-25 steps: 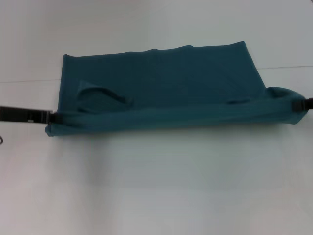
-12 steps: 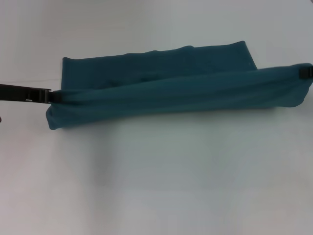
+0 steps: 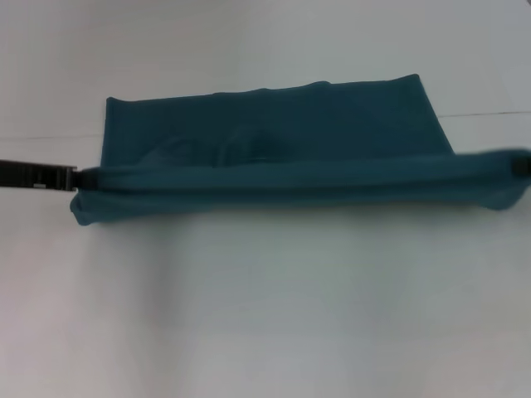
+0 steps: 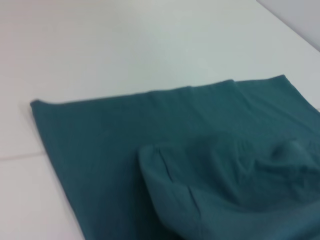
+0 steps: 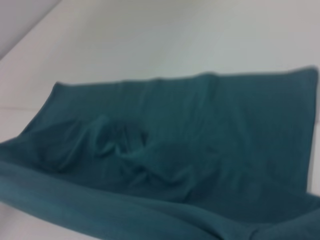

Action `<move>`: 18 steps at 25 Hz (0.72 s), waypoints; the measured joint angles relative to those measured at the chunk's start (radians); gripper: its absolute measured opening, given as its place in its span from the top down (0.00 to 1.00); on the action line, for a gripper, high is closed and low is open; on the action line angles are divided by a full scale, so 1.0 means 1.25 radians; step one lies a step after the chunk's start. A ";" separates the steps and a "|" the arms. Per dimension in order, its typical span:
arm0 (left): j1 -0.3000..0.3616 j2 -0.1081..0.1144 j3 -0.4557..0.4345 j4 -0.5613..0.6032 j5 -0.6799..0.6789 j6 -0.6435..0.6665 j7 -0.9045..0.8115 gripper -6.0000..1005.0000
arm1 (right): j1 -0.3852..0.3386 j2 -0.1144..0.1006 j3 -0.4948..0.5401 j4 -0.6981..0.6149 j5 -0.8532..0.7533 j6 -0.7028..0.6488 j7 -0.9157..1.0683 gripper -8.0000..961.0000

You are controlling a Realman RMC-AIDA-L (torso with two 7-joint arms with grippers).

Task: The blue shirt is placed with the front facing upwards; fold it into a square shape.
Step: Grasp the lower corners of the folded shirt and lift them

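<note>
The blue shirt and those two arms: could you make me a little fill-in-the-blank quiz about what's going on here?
1. The blue shirt lies on a ____ table.
2. The left gripper and the right gripper hold the shirt's near edge at its two ____.
3. The held edge is stretched into a long ____ between them.

Missing words: white; ends; band

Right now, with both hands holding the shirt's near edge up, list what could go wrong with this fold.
1. The left hand and right hand grip only the ends of the blue shirt, so a corner might slip out.
2. The lifted edge is stretched between them, and cloth is bunched beneath it, so creases may get folded in.
3. The right end sits slightly higher, so the fold could land skewed.
</note>
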 joint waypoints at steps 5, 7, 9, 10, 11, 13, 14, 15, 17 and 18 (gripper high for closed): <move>0.038 -0.002 0.000 -0.029 -0.011 0.051 0.015 0.98 | -0.054 0.027 0.000 -0.047 0.004 -0.039 -0.002 0.93; 0.050 -0.004 0.000 -0.044 -0.011 0.065 0.016 0.98 | -0.064 0.036 0.002 -0.064 0.005 -0.045 -0.003 0.93; 0.055 -0.004 -0.001 -0.059 -0.012 0.073 0.016 0.98 | -0.059 0.037 0.003 -0.078 0.010 -0.048 0.002 0.93; 0.052 -0.002 -0.001 -0.061 -0.012 0.074 0.015 0.98 | -0.050 0.033 0.003 -0.085 0.015 -0.048 0.008 0.93; 0.049 0.001 -0.001 -0.062 -0.012 0.075 0.014 0.98 | -0.038 0.028 0.003 -0.090 0.018 -0.049 0.018 0.93; 0.038 0.007 -0.002 -0.065 -0.016 0.078 0.009 0.98 | -0.010 0.020 0.006 -0.103 0.022 -0.047 0.036 0.93; 0.035 0.009 -0.002 -0.067 -0.019 0.079 0.008 0.98 | 0.005 0.019 0.009 -0.113 0.022 -0.041 0.046 0.93; 0.033 0.010 -0.002 -0.069 -0.022 0.079 0.008 0.98 | 0.019 0.019 0.010 -0.122 0.022 -0.034 0.054 0.93; 0.028 0.011 -0.003 -0.070 -0.025 0.078 0.008 0.98 | 0.044 0.017 0.008 -0.135 0.017 -0.025 0.068 0.93; 0.027 0.012 -0.003 -0.071 -0.027 0.080 0.008 0.98 | 0.056 0.016 0.005 -0.138 0.011 -0.027 0.073 0.93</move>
